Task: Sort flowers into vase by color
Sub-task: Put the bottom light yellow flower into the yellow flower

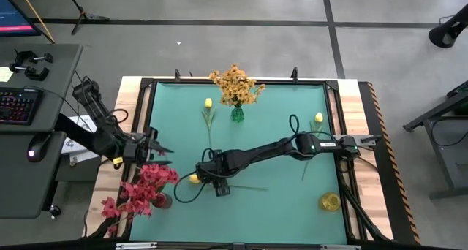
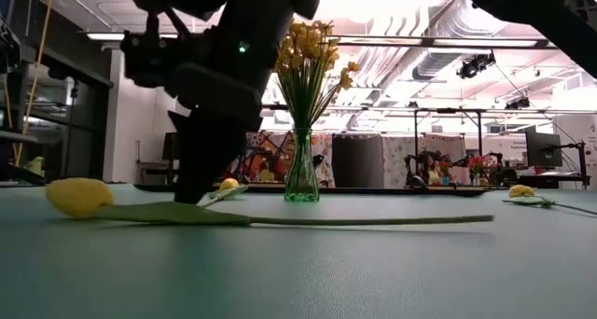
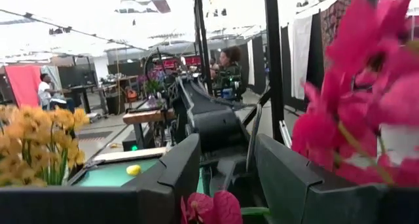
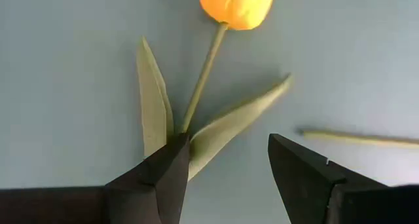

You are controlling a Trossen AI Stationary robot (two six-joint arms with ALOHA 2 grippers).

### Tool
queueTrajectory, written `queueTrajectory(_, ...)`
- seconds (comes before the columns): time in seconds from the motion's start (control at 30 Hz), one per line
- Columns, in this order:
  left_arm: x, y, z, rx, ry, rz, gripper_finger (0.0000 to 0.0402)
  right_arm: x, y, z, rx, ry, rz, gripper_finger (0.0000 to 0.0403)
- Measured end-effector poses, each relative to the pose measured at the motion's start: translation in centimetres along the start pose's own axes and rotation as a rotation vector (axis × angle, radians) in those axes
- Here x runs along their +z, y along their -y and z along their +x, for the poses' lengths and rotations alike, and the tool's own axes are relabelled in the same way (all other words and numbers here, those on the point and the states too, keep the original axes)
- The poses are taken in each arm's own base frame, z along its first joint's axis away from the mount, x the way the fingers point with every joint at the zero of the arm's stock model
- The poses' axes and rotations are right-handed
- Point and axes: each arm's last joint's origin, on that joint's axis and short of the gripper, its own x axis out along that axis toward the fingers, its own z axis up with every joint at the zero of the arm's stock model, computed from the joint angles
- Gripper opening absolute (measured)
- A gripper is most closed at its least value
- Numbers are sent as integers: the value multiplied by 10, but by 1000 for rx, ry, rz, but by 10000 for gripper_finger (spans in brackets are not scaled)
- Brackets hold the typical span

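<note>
A yellow tulip (image 1: 194,178) lies flat on the green mat (image 1: 278,206), its stem (image 2: 373,220) running toward the right. My right gripper (image 4: 229,145) points steeply down over its leaves (image 4: 154,99), open, just behind the bud (image 2: 79,196). Red-pink flowers (image 1: 150,183) stand in a vase (image 1: 164,200) at the near left. My left gripper (image 1: 162,151) hovers open just beyond them. A pink bloom (image 3: 213,207) shows low between its fingers. Orange-yellow sprays (image 1: 235,85) stand in a green glass vase (image 2: 301,179) at the far middle. My right gripper has one fingertip (image 4: 171,155) over the spot where the tulip's leaves meet the stem; I cannot tell whether it touches. The tulip lies on the mat.
Two more yellow tulips lie on the mat, one at the far middle (image 1: 208,107) and one at the right (image 1: 316,120). A yellow vase (image 1: 329,201) stands at the near right. A desk with a keyboard (image 1: 18,104) is off the table's left.
</note>
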Motion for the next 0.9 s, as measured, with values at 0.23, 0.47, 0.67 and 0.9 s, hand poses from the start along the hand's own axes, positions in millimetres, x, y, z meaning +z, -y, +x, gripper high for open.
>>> queueTrajectory(0.23, -8, 0, -1, 30, -21, -18, 136, 8, 6, -42, -96, 73, 19, 197)
queueTrajectory(0.47, -9, 0, -1, 44, -28, -13, 136, 4, -1, -65, 40, 38, 128, 197)
queueTrajectory(0.67, -9, -1, -1, 57, -32, 5, 136, -13, -26, -30, 62, -42, 150, 197)
queueTrajectory(0.9, -9, -2, -1, 86, -40, 45, 136, -19, -26, -13, 36, -23, 235, 197)
